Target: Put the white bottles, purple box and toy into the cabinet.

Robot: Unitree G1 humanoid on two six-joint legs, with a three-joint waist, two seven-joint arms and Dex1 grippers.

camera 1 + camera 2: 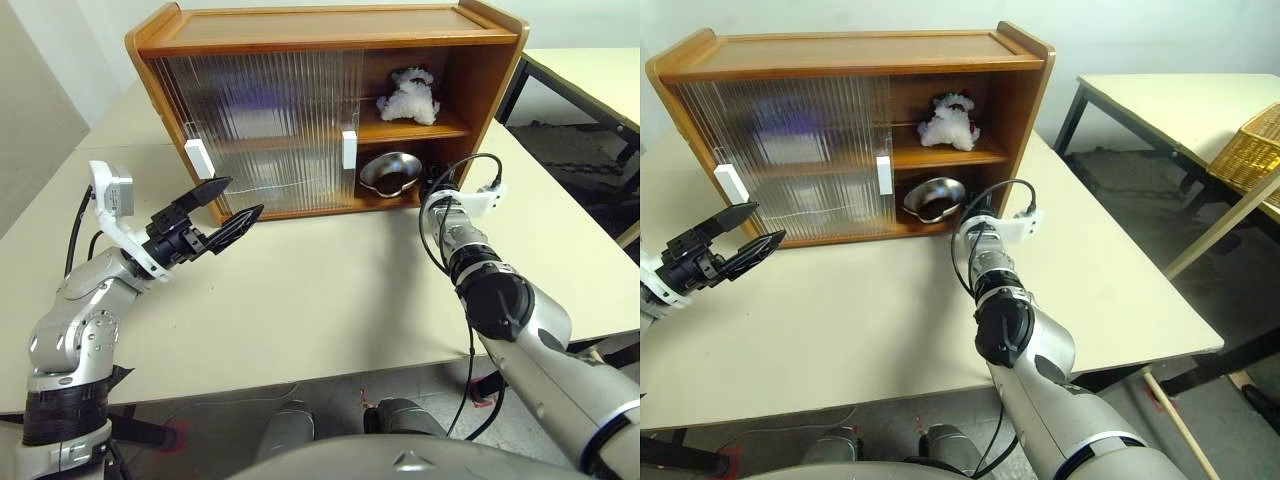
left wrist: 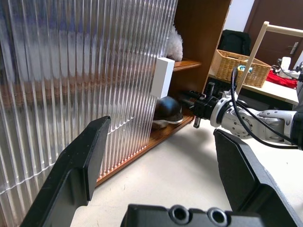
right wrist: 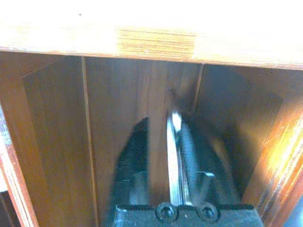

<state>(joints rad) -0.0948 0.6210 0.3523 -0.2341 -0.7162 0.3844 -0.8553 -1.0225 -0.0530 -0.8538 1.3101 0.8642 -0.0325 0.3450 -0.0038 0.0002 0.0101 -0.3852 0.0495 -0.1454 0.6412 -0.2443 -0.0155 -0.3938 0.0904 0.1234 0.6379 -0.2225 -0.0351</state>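
Hovering left gripper (image 1: 245, 195): at 10 o'clock above the table (image 1: 330, 290), fingers spread wide and holding nothing, tips just short of the ribbed sliding door (image 1: 270, 130).
Open room: bare tabletop from the near edge to the cabinet (image 1: 330, 30) foot, between the two arms.
Right gripper (image 3: 168, 124): at 1 o'clock, reaching level into the lower right bay; a bright metal strip stands between its blurred fingers, so I cannot tell whether they are spread or pinching.
Steel bowl (image 1: 390, 172): tilted on edge in that bay, just beside the gripper.
Door edge: white handle (image 1: 349, 150) marks where the open bay begins.
Toy (image 1: 408, 97): on the upper shelf at 12 o'clock, above the bowl.
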